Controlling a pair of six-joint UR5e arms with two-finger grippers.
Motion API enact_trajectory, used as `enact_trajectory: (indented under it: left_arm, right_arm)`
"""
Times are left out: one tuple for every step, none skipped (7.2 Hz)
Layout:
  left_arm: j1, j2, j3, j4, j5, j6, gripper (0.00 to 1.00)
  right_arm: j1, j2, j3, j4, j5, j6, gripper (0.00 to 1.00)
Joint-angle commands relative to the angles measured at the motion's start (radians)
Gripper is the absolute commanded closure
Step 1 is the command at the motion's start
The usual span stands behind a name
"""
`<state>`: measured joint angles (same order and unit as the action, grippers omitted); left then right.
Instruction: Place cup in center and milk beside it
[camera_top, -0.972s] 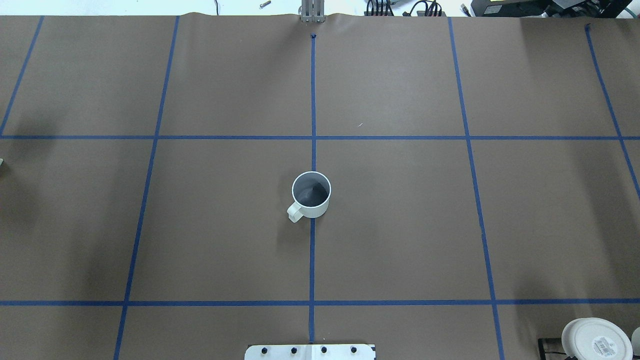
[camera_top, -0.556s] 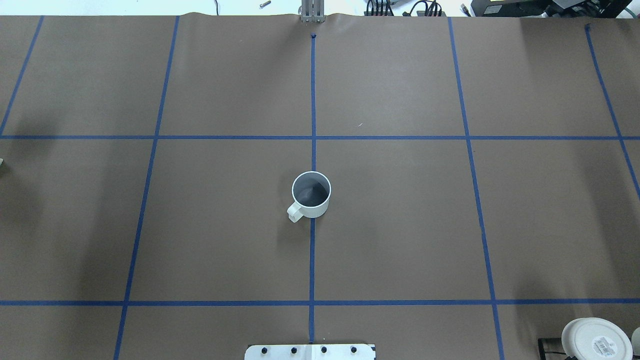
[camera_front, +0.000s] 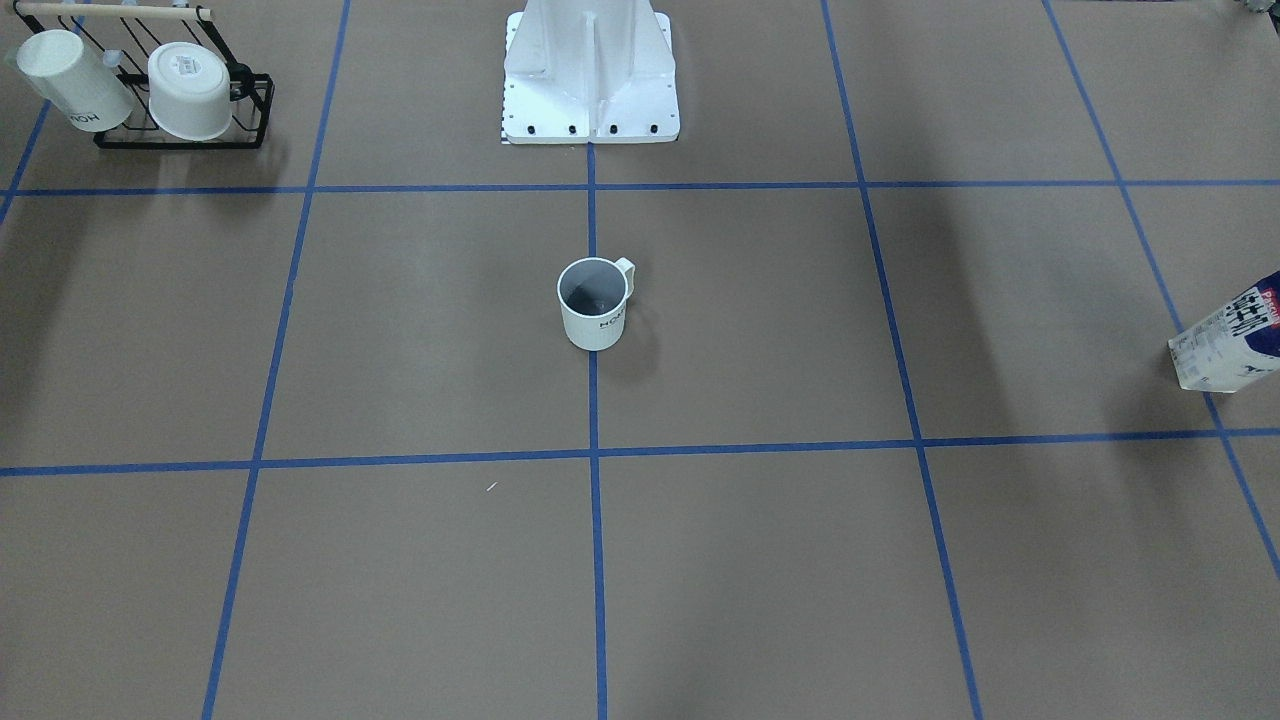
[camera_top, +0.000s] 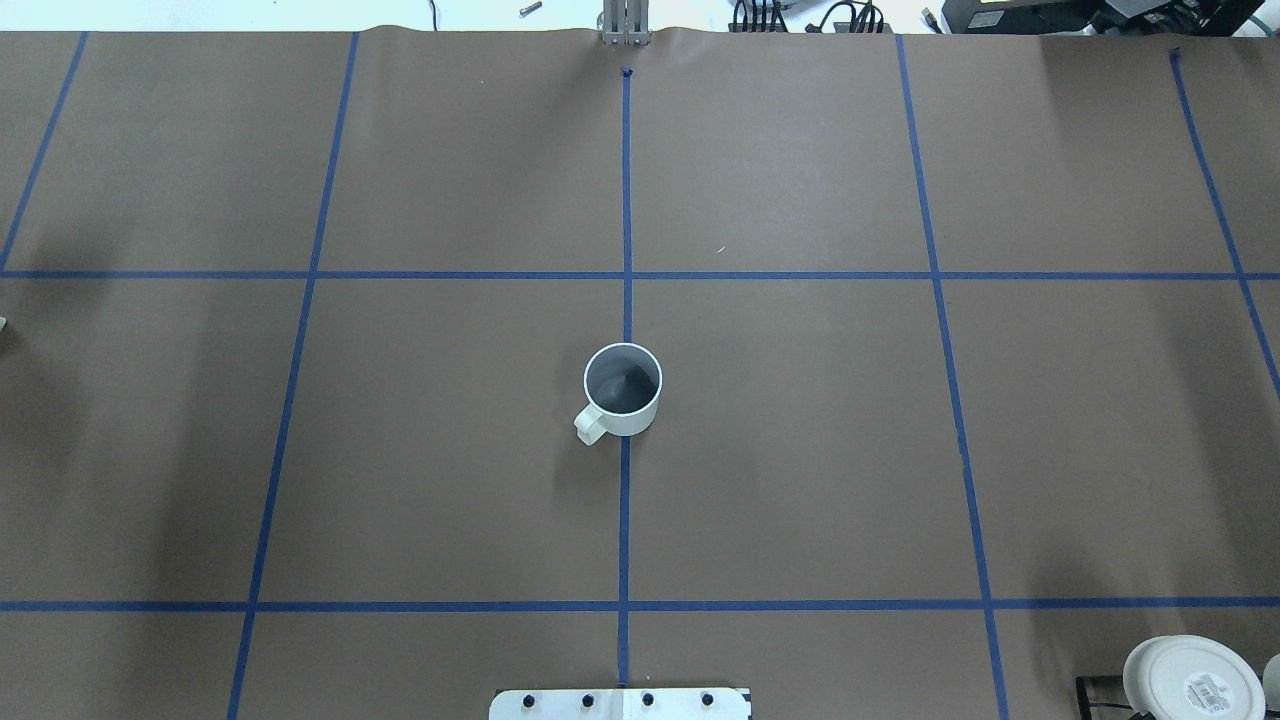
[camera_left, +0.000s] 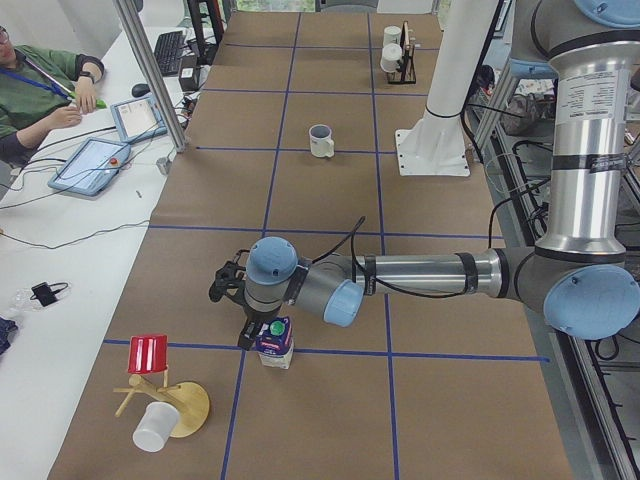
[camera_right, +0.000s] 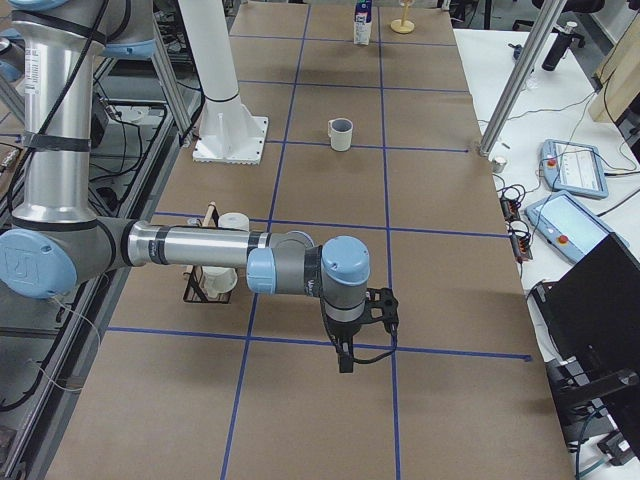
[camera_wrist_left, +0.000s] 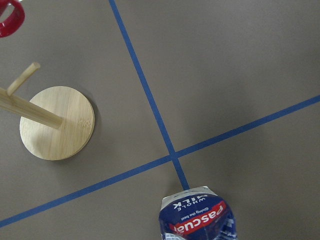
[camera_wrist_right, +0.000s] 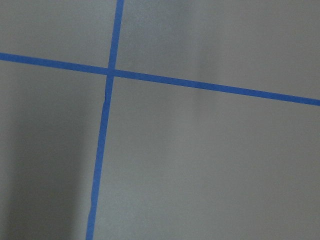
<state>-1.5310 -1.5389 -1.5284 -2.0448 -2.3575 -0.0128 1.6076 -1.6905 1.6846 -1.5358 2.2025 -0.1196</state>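
The cup (camera_top: 622, 390) stands upright on the blue tape line (camera_top: 624, 500) in the center of the brown surface, handle toward the robot; it also shows in the front view (camera_front: 594, 303) and the side views (camera_left: 320, 140) (camera_right: 341, 133). The milk (camera_left: 274, 343) stands far off at the table's left end, at the front view's right edge (camera_front: 1235, 335), and at the bottom of the left wrist view (camera_wrist_left: 197, 217). My left gripper (camera_left: 252, 332) hangs right at the milk; I cannot tell if it is open or shut. My right gripper (camera_right: 345, 358) hangs over bare table; its state cannot be told.
A black wire rack (camera_front: 255, 110) with a wider white cup (camera_front: 190, 90) and a taller mug (camera_front: 75, 85) stands at the table's right end. A wooden mug stand (camera_wrist_left: 56, 122) with a red cup (camera_left: 150, 355) is near the milk. The robot base (camera_front: 590, 75) is behind the cup.
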Motion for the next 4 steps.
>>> enact_trajectory:
  left_arm:
    - [0.038, 0.000, 0.078, -0.119, 0.001, -0.084, 0.02]
    - [0.043, 0.005, 0.077, -0.129, 0.000, -0.119, 0.02]
    - [0.066, 0.022, 0.077, -0.171, 0.000, -0.157, 0.02]
    - [0.075, 0.029, 0.079, -0.214, 0.001, -0.227, 0.12]
  right_arm:
    - [0.000, 0.000, -0.003, 0.000, -0.001, 0.000, 0.00]
    - [0.000, 0.000, -0.005, 0.000, -0.003, 0.000, 0.00]
    - [0.000, 0.000, -0.008, 0.002, -0.003, -0.002, 0.00]
    - [0.000, 0.000, -0.008, 0.002, -0.003, -0.002, 0.00]
